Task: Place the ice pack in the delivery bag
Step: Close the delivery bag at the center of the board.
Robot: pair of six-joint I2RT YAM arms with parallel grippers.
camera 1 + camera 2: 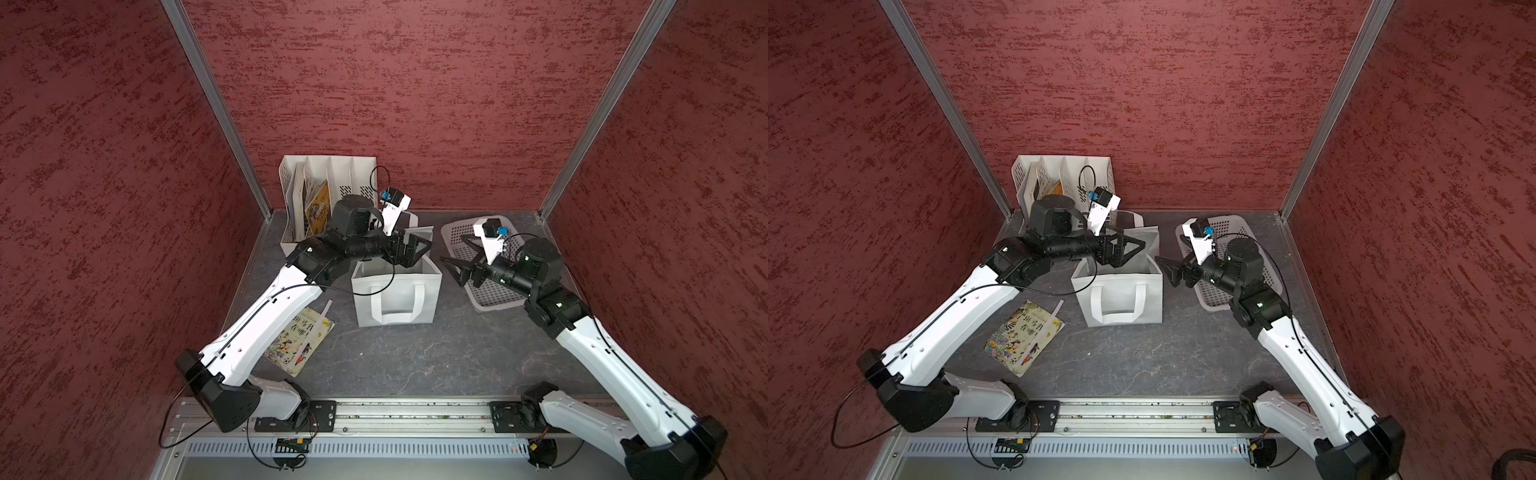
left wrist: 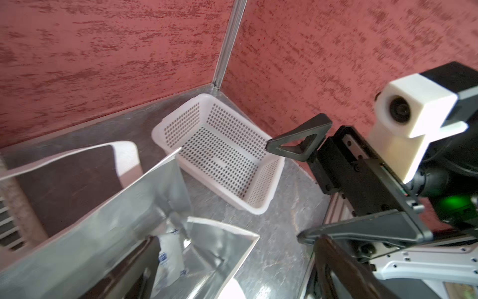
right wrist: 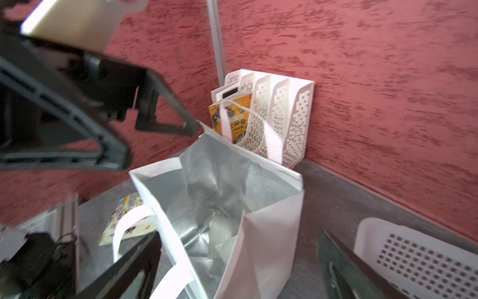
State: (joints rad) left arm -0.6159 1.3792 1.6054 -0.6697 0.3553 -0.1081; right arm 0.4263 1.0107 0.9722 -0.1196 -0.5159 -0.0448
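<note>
L gripper [image 1: 411, 251], we see, gapes empty over boxy foil-lined bag [image 1: 430, 291] w/ soft clear pack [image 2: 168, 255] inside; R gripper [image 1: 459, 255] wide, empty.

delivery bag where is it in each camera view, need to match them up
Top view: delivery bag at centre, upright.
Top view: delivery bag just left of centre.
Left wrist: delivery bag lower left, its silver inside showing.
Right wrist: delivery bag lower centre, open mouth visible.
Shared landmark: the white perforated basket, beside the bag in all four.
</note>
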